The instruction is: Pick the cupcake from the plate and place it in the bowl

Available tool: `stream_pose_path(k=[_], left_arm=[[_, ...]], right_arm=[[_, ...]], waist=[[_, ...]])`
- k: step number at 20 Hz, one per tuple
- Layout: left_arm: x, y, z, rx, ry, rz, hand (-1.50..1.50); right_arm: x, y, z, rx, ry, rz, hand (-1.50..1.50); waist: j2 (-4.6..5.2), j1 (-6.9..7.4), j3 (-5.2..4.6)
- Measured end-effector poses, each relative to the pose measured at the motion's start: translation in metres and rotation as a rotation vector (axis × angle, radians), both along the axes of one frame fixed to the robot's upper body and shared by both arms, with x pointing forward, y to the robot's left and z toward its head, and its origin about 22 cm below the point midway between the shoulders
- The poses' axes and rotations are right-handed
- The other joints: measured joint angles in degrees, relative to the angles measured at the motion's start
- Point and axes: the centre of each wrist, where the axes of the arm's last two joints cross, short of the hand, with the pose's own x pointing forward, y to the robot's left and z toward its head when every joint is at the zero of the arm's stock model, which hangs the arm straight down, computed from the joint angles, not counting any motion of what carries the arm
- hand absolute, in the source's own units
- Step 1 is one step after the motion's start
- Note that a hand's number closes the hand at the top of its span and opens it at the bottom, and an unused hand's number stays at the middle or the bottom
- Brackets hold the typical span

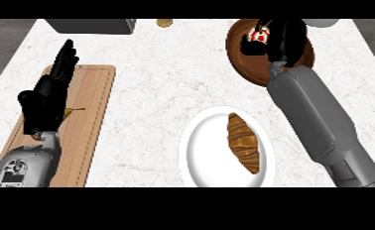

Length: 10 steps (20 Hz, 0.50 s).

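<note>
Currently: cupcake (258, 35) upper right, held in curled fingers of right hand (284, 38) over brown bowl (238, 63), prob. set for release. Plate (199, 149) lower centre: croissant (244, 142) only. Left hand (45, 99), fingers straight, idle at left.

The white marbled counter (168, 70) fills the frame. A wooden cutting board (93, 105) lies along its left side, a white plate (207, 149) at lower centre, a brown bowl (245, 64) at upper right. A grey box (92, 26) and a small brown item (164, 23) sit at the top edge.
</note>
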Motion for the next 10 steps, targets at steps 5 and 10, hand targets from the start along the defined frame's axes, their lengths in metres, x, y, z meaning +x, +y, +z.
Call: stream_pose_path(k=[5, 10], left_arm=[[0.0, -0.003, 0.002, 0.001, -0.006, -0.008, 0.0], [0.002, -0.007, 0.004, 0.002, -0.016, -0.021, 0.0]], right_arm=[[0.02, -0.039, -0.02, -0.073, 0.023, -0.066, 1.5], [0.028, -0.067, -0.037, 0.018, 0.074, -0.101, -1.5]], waist=[[0.17, 0.57, 0.02], [0.64, 1.42, 0.11]])
